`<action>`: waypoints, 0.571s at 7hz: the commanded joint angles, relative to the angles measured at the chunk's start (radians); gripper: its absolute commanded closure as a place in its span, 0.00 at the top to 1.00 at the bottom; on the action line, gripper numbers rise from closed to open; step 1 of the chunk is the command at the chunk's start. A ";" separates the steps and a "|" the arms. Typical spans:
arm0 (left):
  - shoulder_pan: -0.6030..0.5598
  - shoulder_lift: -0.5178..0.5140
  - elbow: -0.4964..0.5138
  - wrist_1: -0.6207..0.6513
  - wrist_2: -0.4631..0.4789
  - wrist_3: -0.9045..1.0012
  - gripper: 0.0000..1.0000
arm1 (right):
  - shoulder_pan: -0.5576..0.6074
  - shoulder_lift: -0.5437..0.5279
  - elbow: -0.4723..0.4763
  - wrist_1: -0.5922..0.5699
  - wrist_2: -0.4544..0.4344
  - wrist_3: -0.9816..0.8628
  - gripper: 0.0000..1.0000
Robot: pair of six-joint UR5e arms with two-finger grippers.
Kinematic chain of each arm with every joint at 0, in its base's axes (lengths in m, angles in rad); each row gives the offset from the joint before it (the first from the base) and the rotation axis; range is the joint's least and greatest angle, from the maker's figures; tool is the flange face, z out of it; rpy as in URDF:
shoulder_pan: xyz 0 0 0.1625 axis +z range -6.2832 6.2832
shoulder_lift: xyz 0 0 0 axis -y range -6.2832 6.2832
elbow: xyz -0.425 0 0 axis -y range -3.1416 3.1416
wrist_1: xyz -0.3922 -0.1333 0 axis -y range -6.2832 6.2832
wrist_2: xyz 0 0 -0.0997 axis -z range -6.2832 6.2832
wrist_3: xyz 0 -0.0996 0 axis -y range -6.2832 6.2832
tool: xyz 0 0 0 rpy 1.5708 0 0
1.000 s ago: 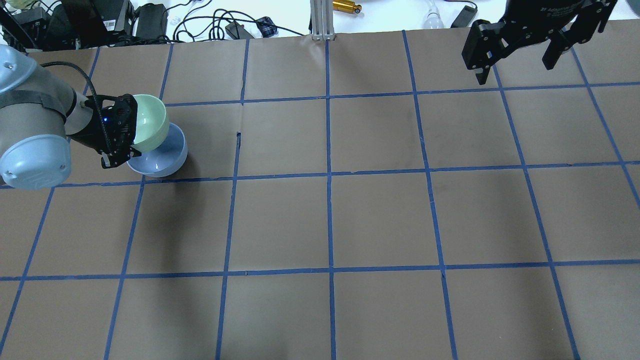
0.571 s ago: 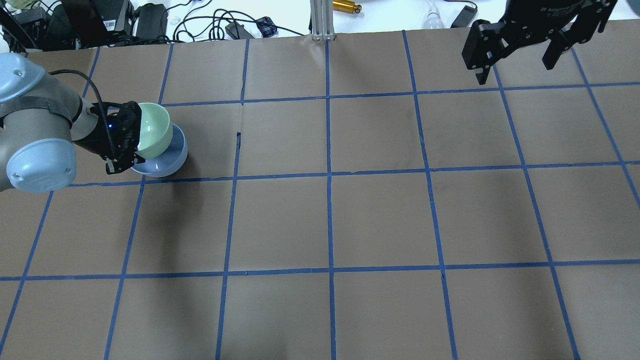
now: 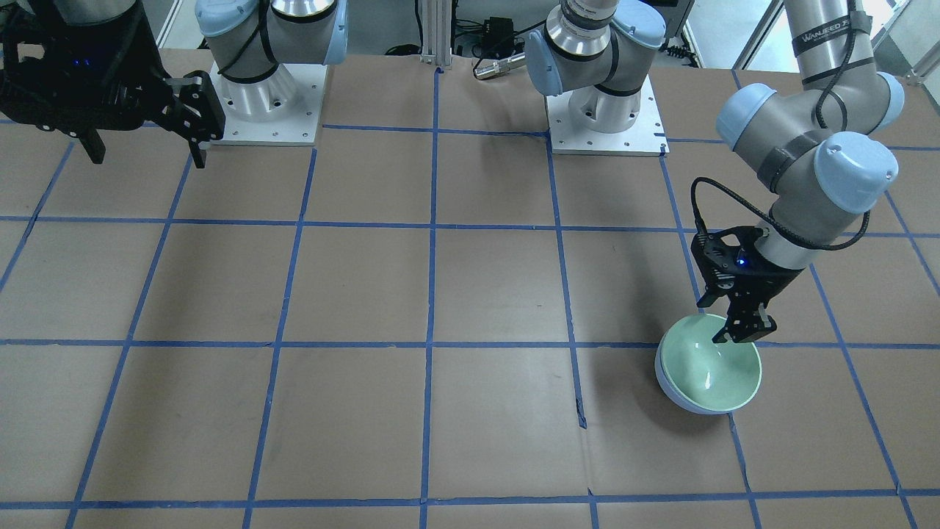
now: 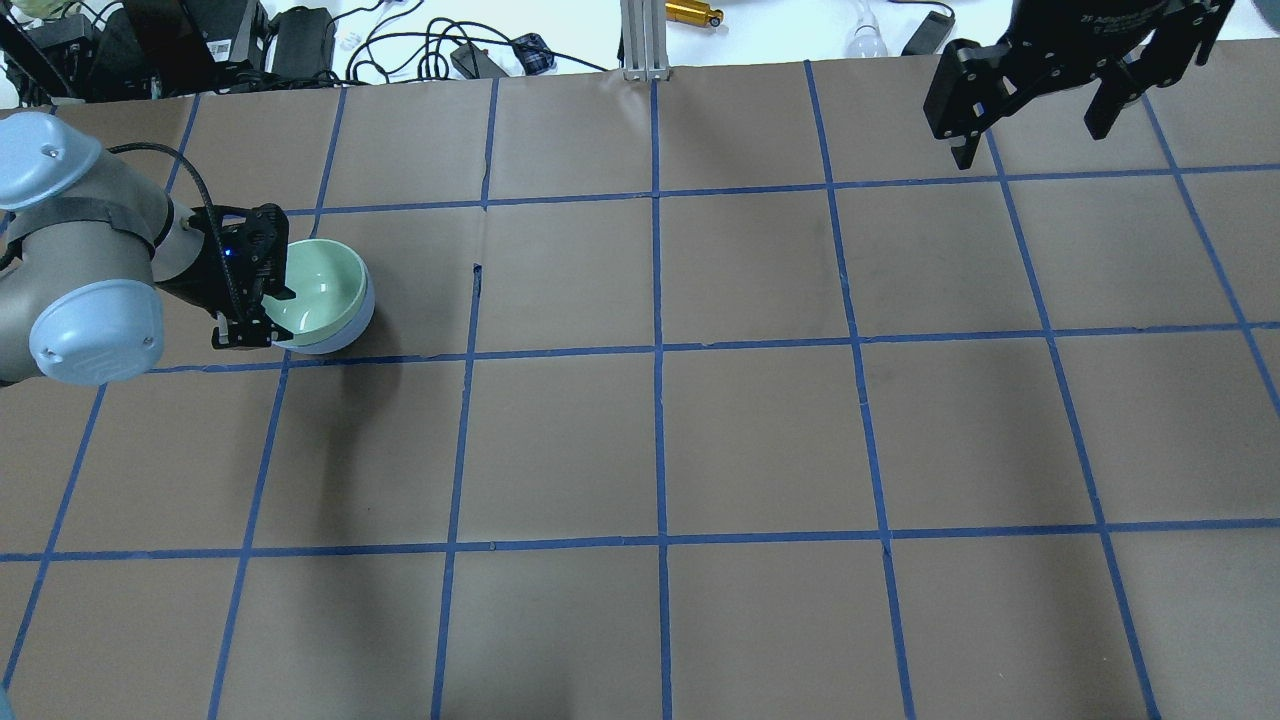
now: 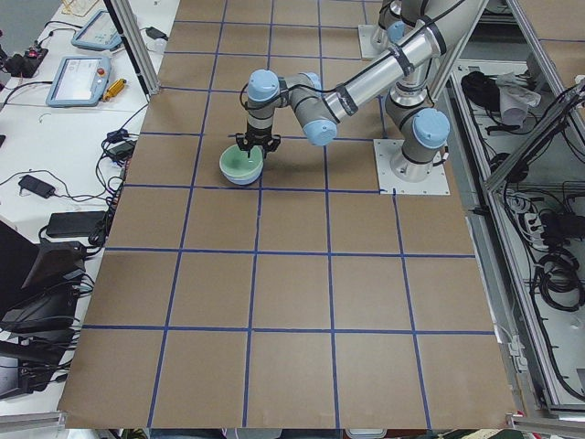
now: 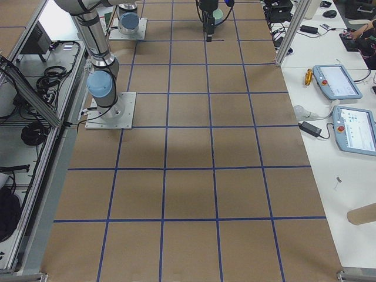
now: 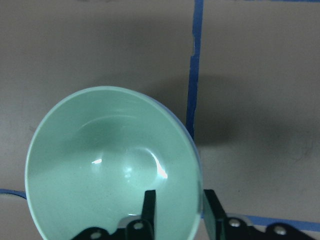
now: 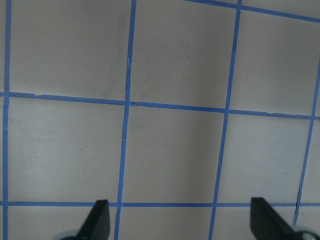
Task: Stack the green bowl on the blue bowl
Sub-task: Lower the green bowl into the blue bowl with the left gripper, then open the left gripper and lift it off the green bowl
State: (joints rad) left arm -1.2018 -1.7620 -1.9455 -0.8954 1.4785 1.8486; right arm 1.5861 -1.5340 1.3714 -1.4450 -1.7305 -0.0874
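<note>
The green bowl sits level, nested inside the blue bowl, at the table's far left in the overhead view. Only a thin outer band of the blue bowl shows below the green bowl. My left gripper straddles the green bowl's near rim, one finger inside and one outside, jaws a little apart. In the left wrist view the green bowl takes up the lower left of the frame and the fingers stand either side of its rim. My right gripper is open, empty and raised at the far right.
Brown paper with a blue tape grid covers the table. Cables and power bricks lie beyond the far edge. The two arm bases stand at the robot's side. Operator pendants lie on a side bench.
The green bowl was held tilted above the blue bowl; it has come down and now rests level inside it. The left jaws have parted at its rim. The right arm has not moved.
</note>
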 commanded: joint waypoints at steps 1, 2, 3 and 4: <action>-0.021 0.030 0.026 -0.025 0.003 -0.102 1.00 | 0.000 0.000 0.000 0.000 -0.001 0.000 1.00; -0.036 0.048 0.049 -0.075 -0.004 -0.186 1.00 | 0.000 0.000 0.000 0.000 -0.001 0.000 1.00; -0.066 0.065 0.086 -0.088 -0.003 -0.316 1.00 | 0.000 0.000 0.000 0.000 -0.001 0.000 1.00; -0.117 0.081 0.155 -0.199 0.002 -0.395 1.00 | 0.000 0.000 0.000 0.000 -0.001 0.000 1.00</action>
State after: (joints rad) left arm -1.2677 -1.7016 -1.8590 -0.9977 1.4770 1.5673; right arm 1.5861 -1.5340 1.3714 -1.4450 -1.7318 -0.0874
